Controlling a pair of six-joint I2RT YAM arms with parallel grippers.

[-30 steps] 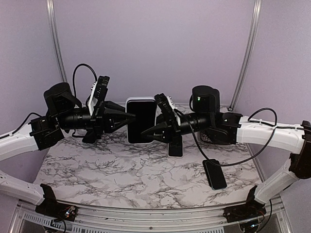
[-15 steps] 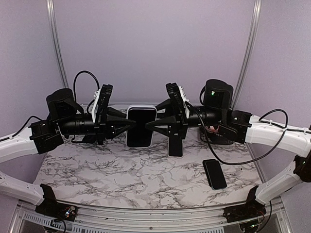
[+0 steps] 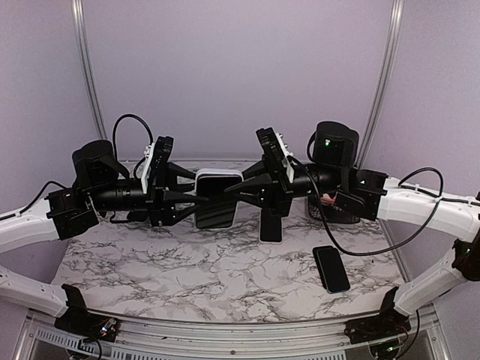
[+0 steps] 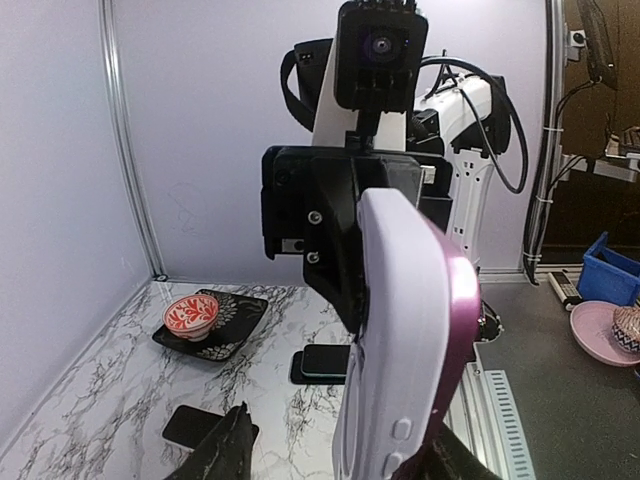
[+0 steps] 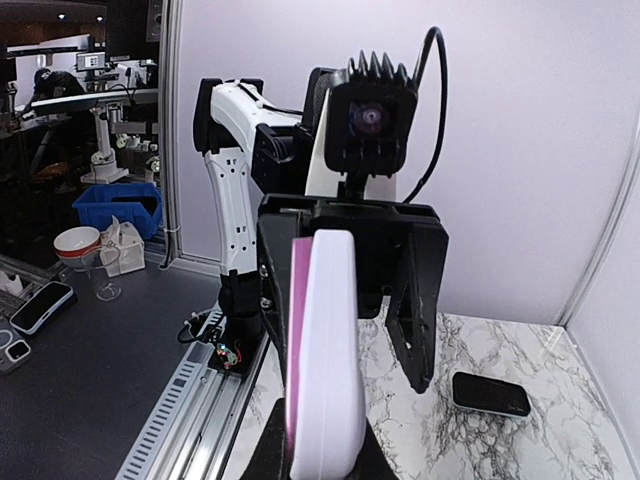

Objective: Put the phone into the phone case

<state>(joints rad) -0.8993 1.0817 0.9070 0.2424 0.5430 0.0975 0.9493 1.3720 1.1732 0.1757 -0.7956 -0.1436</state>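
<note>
Overhead view of a marble-patterned table (image 3: 187,274) with two black robot arms reaching toward each other above it.

At left, the left gripper (image 3: 192,196) points rightward with its jaws released; they stand apart on either side of the left edge of the phone case (image 3: 217,175); in the left wrist view one finger (image 4: 225,450) sits clear of the case wall, with a gap showing between them.

In the middle, the white phone case hangs upright in the air, above the table, its open face toward the overhead camera; the phone (image 3: 214,210) shows as a dark screen filling the case's frame. In both wrist views a magenta strip runs along one long side of the case; whether that side is fully seated cannot be told.

Just right of it, the right gripper (image 3: 234,193) is clenched on the case's right edge and alone carries it.

Further right, a black phone lies flat on the table; a second phone (image 3: 331,268) lies flat near the right front corner, well apart from both grippers.

The phone looks to be inside the case already, so the step in hand is probably seating its edges. The next move likely calls for the left jaws to close on the left edge or a corner, squeezing squarely across phone and case while the right grip holds firm; a weak counter-hold could let the case twist or slip.
</note>
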